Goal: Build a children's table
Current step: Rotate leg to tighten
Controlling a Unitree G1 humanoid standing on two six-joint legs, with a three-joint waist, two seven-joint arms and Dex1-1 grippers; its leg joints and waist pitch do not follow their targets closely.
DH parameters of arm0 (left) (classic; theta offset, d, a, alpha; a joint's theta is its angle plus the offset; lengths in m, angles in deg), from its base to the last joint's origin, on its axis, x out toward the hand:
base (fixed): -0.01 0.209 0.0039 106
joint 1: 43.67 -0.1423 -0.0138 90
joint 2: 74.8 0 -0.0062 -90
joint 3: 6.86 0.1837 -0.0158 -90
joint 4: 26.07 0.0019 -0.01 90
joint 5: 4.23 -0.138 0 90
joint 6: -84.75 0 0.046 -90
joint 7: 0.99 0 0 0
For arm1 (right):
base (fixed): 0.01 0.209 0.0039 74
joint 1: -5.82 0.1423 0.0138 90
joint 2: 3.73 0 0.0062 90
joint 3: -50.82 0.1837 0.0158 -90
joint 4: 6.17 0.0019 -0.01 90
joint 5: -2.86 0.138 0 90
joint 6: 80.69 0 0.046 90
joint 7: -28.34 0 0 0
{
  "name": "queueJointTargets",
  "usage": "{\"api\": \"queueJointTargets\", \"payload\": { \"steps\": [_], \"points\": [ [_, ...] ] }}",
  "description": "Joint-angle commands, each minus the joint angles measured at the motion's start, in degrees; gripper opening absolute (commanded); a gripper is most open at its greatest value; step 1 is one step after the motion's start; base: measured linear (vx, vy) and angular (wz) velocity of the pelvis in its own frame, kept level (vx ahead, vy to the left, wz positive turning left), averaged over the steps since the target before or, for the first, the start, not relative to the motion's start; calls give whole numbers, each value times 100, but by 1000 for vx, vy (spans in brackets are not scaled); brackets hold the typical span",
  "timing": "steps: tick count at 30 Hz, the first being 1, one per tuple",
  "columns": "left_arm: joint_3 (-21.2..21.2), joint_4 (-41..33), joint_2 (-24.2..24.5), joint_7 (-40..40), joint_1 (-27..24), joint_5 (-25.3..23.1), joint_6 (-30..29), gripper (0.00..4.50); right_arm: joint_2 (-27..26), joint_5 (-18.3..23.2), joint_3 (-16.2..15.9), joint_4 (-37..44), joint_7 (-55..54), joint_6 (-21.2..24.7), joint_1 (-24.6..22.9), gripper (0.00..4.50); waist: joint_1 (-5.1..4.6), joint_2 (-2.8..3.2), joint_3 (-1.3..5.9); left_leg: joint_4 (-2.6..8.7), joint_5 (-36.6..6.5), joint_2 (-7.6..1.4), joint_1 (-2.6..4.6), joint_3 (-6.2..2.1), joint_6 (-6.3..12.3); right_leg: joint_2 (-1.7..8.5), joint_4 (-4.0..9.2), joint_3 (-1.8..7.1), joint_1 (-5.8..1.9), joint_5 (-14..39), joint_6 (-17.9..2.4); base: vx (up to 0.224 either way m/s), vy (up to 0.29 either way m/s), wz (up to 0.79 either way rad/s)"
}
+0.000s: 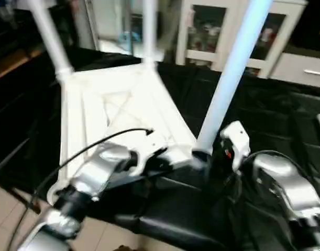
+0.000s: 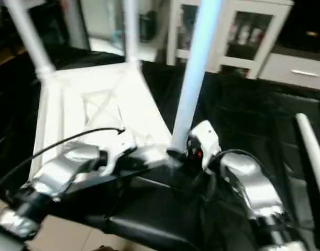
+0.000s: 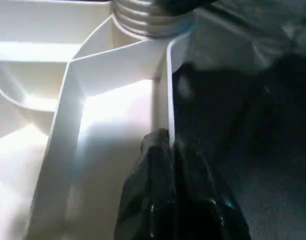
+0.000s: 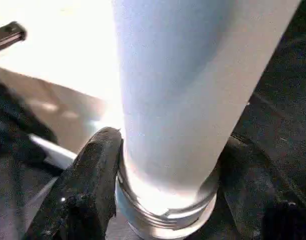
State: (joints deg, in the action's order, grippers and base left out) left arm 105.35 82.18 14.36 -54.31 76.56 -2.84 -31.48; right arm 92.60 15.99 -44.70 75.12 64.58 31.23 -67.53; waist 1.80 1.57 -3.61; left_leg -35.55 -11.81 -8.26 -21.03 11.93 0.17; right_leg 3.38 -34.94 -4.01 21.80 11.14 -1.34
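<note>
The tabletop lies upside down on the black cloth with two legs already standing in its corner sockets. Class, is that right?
Not quite: three legs stand in the tabletop, not two, as the left eye view shows: far left leg, far right leg, near right leg. The rest holds.

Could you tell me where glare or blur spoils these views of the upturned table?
Both eye views are motion-blurred; in the left wrist view, glare whitens the tabletop's ribbed underside; in the right wrist view, a blown-out patch sits beside the leg.

We're seeing no readable text, labels, brands or numbers anywhere; nothing is showing legible markings in any view.
</note>
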Motion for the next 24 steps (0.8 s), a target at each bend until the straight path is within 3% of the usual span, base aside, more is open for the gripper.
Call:
{"api": "queueJointTargets", "payload": {
  "steps": [1, 6, 7, 8, 9, 11, 13, 14, 19, 21, 24],
  "points": [
    [-8, 143, -294, 160, 246, 97, 49, 0, -290, -193, 202, -457, -802, 136, 149, 259, 10, -39, 330, 515, -1734, -546, 97, -381, -172, 677, 566, 386, -145, 2050, -1090, 0, 0, 0],
    [-216, 716, -737, 968, 590, -16, -4, 0, -800, -466, 340, -1033, -1971, -17, 368, 259, -14, -17, 337, 508, -1634, -539, 119, -364, -204, 659, 570, 382, -108, 1966, -1134, 0, 0, 0],
    [-323, 1021, -960, 1446, 775, -102, -34, 0, -1138, -460, 580, -1409, -2704, -69, 515, 259, -5, -34, 355, 517, -1586, -547, 100, -379, -203, 667, 551, 375, -161, 1873, -1119, 0, 0, 0],
    [-323, 1021, -960, 1446, 775, -102, -34, 0, -1138, -460, 580, -1409, -2704, -69, 515, 259, -22, -26, 349, 517, -1552, -542, 102, -360, -204, 655, 551, 388, -127, 1803, -1142, 0, 0, 0],
    [-413, 1363, -1177, 1940, 974, -220, 53, 0, -1460, -566, 732, -1809, -3472, -173, 674, 259, -7, -41, 364, 519, -1515, -542, 102, -365, -188, 664, 544, 383, -159, 1689, -1144, 0, 0, 0],
    [-461, 1620, -1331, 2275, 1126, -319, 154, 0, -1687, -706, 750, -2098, -3982, -316, 807, 259, -28, -43, 359, 517, -1508, -526, 114, -353, -231, 656, 560, 382, -113, 1706, -1170, 0, 0, 0],
    [-490, 1818, -1430, 2479, 1236, -390, 267, 0, -1834, -875, 725, -2288, -4338, -441, 911, 259, -2, -45, 366, 522, -1460, -536, 117, -350, -220, 663, 550, 389, -139, 1593, -1141, 0, 0, 0],
    [-501, 1882, -1474, 2548, 1278, -426, 317, 0, -1932, -971, 688, -2383, -4472, -583, 997, 259, -5, -48, 362, 519, -1449, -526, 116, -337, -212, 665, 552, 394, -116, 1559, -1142, 0, 0, 0],
    [-492, 1912, -1449, 2519, 1279, -431, 348, 0, -2026, -940, 657, -2499, -4279, -966, 1132, 259, 11, -47, 351, 537, -1487, -533, 96, -341, -118, 675, 547, 395, -148, 1591, -1073, 0, 0, 0],
    [-483, 1876, -1393, 2468, 1248, -432, 346, 0, -1990, -871, 686, -2391, -4086, -1121, 1102, 329, 7, -47, 346, 543, -1547, -536, 96, -344, -102, 675, 557, 391, -148, 1684, -1047, 0, 0, 0],
    [-477, 1855, -1328, 2393, 1217, -426, 364, 0, -1945, -782, 732, -2233, -3917, -1205, 1073, 337, 3, -44, 343, 547, -1582, -538, 88, -345, -80, 673, 568, 396, -147, 1728, -1038, 0, 0, 0]
  ]
}}
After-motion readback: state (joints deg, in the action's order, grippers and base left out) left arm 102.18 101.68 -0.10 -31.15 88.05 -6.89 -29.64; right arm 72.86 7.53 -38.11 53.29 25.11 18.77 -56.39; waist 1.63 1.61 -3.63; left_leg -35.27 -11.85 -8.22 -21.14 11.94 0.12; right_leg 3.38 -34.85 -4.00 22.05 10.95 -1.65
